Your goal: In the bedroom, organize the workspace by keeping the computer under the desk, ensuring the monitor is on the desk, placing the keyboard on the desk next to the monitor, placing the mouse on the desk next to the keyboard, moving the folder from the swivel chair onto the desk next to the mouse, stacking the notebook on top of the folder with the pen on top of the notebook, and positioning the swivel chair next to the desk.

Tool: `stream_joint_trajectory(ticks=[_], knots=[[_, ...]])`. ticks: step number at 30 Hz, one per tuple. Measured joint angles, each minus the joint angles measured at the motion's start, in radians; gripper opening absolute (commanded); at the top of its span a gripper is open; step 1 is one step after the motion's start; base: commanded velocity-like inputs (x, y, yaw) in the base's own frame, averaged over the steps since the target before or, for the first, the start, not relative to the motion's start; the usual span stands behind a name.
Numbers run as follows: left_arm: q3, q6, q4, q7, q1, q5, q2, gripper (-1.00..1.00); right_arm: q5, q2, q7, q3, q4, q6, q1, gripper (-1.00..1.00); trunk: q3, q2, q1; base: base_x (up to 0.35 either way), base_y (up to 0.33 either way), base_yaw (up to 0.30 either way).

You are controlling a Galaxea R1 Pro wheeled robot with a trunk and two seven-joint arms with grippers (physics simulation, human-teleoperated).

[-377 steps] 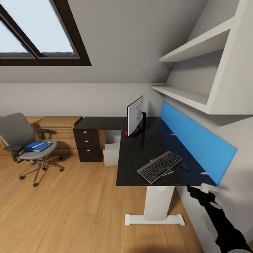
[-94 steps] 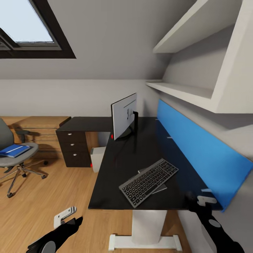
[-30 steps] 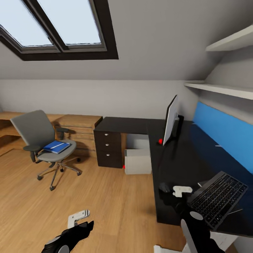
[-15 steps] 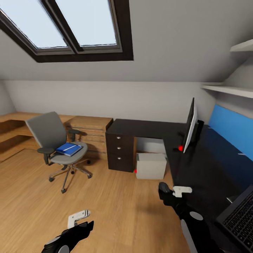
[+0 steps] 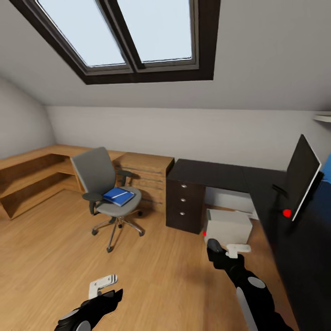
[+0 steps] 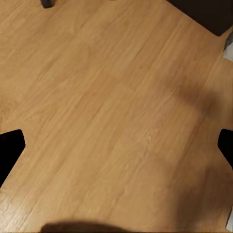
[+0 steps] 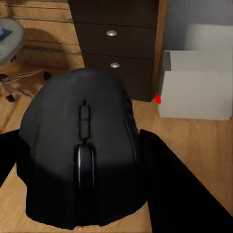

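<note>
Right gripper (image 7: pixel 82 160) clamps the mouse (image 7: pixel 80 150); left gripper (image 6: pixel 116 145) gapes empty over floor; monitor (image 5: pixel 301 181) on desk (image 5: pixel 216 171), computer (image 5: pixel 228 226) under desk; folder (image 5: pixel 118 196) on chair (image 5: pixel 103 184) left of desk, unmoved.

Blue folder (image 5: pixel 118 196) on swivel chair (image 5: pixel 106 188), computer (image 5: pixel 228 226) under desk (image 5: pixel 216 172), monitor (image 5: pixel 301 181) on desk

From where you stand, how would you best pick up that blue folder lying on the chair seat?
Grip the folder by its front edge, which nears the seat's rim, coming from the open front of the swivel chair. It lies flat, and the backrest and armrests block the other sides.
</note>
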Motion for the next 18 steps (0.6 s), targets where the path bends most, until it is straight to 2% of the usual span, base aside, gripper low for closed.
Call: stream_joint_trajectory(ticks=[2,9,10,11,14,18], knots=[[0.0,0.0,0.0,-0.001,0.0,0.0,0.0,1.0,0.0,0.0,0.0,0.007,0.0,-0.001,0.0,-1.0,0.006,0.014,-0.008,0.259,0.243,0.274],[-0.002,0.001,0.009,-0.003,0.0,0.001,0.0,1.0,0.001,-0.001,0.0,0.017,0.0,-0.001,0.0,-1.0,0.006,0.014,-0.008,0.284,0.212,0.272],[-0.003,0.001,0.011,-0.003,0.0,0.001,0.0,1.0,0.001,-0.001,0.0,0.018,0.0,-0.001,0.0,-1.0,0.006,0.014,-0.008,0.32,0.053,0.041],[-0.034,0.001,0.015,-0.002,0.0,0.003,0.001,1.0,0.001,-0.003,0.0,0.018,0.0,-0.001,0.0,-1.0,0.006,0.014,-0.008,0.323,0.034,0.026],[-0.054,0.0,0.025,0.0,0.0,-0.004,0.002,1.0,0.004,-0.008,0.001,0.016,0.0,-0.003,0.0,-1.0,0.006,0.014,-0.008,0.328,0.012,0.009],[-0.058,0.0,0.031,-0.001,0.0,-0.047,0.0,1.0,0.005,-0.01,0.001,0.015,0.0,-0.008,0.0,-1.0,0.006,0.014,-0.008,0.33,0.001,0.001]])
